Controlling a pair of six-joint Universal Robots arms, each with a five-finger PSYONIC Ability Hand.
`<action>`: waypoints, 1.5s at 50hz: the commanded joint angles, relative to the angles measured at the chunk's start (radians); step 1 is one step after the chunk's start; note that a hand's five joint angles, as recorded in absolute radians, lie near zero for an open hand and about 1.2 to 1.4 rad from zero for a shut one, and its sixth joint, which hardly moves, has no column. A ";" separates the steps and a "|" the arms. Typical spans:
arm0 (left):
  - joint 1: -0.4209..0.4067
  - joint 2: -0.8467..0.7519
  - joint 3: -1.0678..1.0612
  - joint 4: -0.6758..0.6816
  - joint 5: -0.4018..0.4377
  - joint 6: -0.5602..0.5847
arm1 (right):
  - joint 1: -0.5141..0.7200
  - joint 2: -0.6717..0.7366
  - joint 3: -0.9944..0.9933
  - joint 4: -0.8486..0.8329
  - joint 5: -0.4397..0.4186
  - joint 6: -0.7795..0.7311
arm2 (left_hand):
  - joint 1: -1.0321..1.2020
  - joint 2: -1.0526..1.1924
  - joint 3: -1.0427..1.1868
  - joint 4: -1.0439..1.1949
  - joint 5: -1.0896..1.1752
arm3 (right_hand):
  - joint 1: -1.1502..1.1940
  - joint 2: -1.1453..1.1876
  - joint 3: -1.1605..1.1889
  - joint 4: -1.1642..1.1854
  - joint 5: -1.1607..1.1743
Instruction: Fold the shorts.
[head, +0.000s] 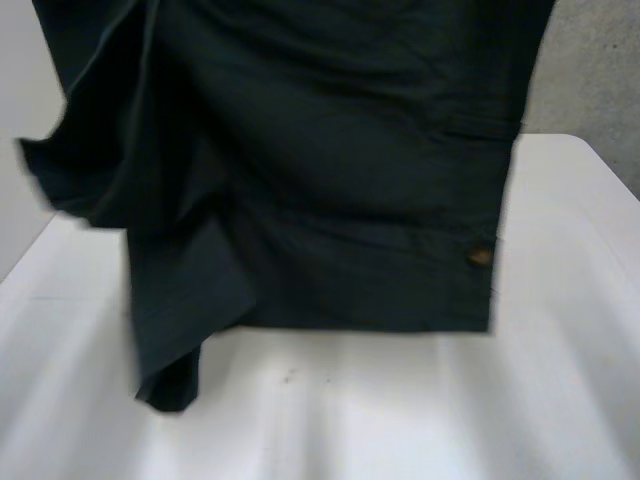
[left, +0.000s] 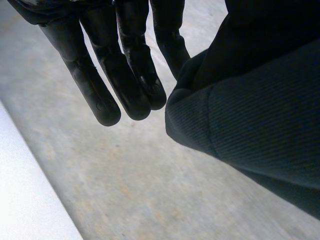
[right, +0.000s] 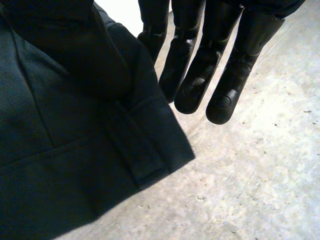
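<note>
Shorts hang close before the head camera, dark and lifted off the white table, with their top edge out of sight above. One side falls straight, a small brown button near its lower corner. The other side is bunched into deep folds, and a flap of it droops lowest, down to the tabletop or just above it; which cannot be told.

At the left wrist, the left hand shows straight fingers pointing down over a grey floor. A rolled edge of the cloth sits right beside them, against the nearest finger. The thumb is hidden behind the fabric, so the pinch is judged from the hanging cloth, not seen outright. At the right wrist, the right hand looks the same: fingers straight, with a banded corner of the cloth gathered at the thumb side. Each hand appears to grip an upper corner between the thumb and the side of the fingers.

The step in hand looks like the airing-out before any fold, with the garment raised and spread between the two arms. The next move calls for lowering both hands evenly, so that the hem lands first and the cloth lies flat. The bunched side needs to be drawn outward on the way down, or its creases may be laid into the fold.
</note>
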 joint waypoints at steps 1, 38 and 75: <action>0.027 -0.079 -0.167 0.003 0.048 -0.008 | 0.008 0.128 0.013 0.096 0.010 0.004 | 0.289 0.196 0.205 0.193 0.239 | 0.419 0.219 0.214 0.208 0.236; 0.146 -1.045 0.407 0.402 0.186 -0.061 | -0.010 0.840 -0.188 -0.291 0.168 -0.063 | -0.933 -1.025 -1.017 -1.029 -0.982 | -0.803 -1.003 -1.007 -1.014 -0.985; 0.034 -0.360 -0.993 0.366 0.125 -0.184 | -0.228 0.424 0.721 -0.103 -0.254 -0.230 | -0.703 -0.795 -0.787 -0.799 -0.753 | -0.478 -0.678 -0.683 -0.689 -0.661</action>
